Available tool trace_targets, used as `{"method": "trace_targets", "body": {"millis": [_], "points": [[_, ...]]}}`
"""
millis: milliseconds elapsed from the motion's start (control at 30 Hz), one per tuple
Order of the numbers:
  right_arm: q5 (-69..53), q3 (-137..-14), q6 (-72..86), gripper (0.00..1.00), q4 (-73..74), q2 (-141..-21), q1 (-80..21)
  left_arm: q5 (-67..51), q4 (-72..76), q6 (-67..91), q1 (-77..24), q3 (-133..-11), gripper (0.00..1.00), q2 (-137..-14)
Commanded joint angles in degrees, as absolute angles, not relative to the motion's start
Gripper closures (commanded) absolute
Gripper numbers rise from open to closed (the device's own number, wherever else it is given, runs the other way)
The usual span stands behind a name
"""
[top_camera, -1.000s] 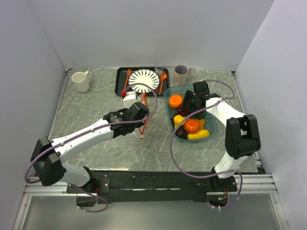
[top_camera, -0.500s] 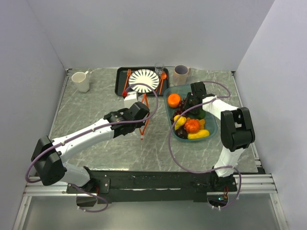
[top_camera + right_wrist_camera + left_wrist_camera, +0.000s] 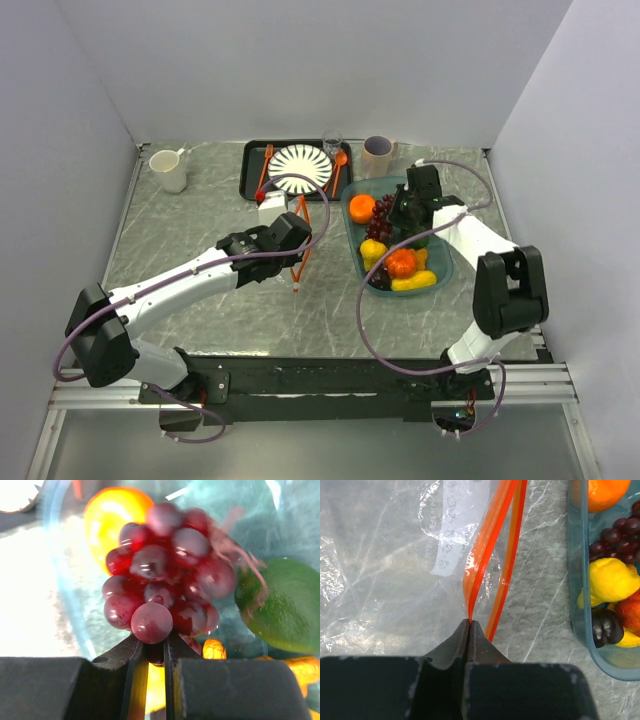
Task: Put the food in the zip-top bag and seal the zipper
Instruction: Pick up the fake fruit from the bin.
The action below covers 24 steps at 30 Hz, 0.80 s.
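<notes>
Tightly pinched, zipper [image 3: 477,560] (left gripper [image 3: 470,623]), grapes [image 3: 165,580] (right gripper [image 3: 153,652])

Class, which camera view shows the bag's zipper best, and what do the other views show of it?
Left wrist: the zipper is close and sharp, one side pinched mid-length in the left gripper. Top external shows it only as thin orange lines; right wrist shows none of it.

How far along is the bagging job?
Done: the left gripper pinches the clear plastic bag's orange-red zipper strip. In hand: the right gripper is shut on the dark purple toy grape bunch over the teal translucent tub. Left: no food shows in the bag; the round orange and others lie in the tub; zipper open.
</notes>
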State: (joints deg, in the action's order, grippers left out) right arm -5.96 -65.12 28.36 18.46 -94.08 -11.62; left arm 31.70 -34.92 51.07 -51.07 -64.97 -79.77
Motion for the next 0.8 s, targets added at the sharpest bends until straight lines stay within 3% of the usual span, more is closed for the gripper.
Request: {"method": "trace_targets", "body": {"millis": [0, 767], "points": [[-5.72, -66.18, 26.81, 0.92, 18.19, -87.72, -11.34, 31.64, -33.84, 50.36, -50.98, -66.36, 0.99, -78.75], [-16.34, -67.06, 27.42, 0.92, 21.98, -71.02, -11.42, 31.20, -32.61, 50.45, -50.98, -66.09, 0.99, -77.69]]}}
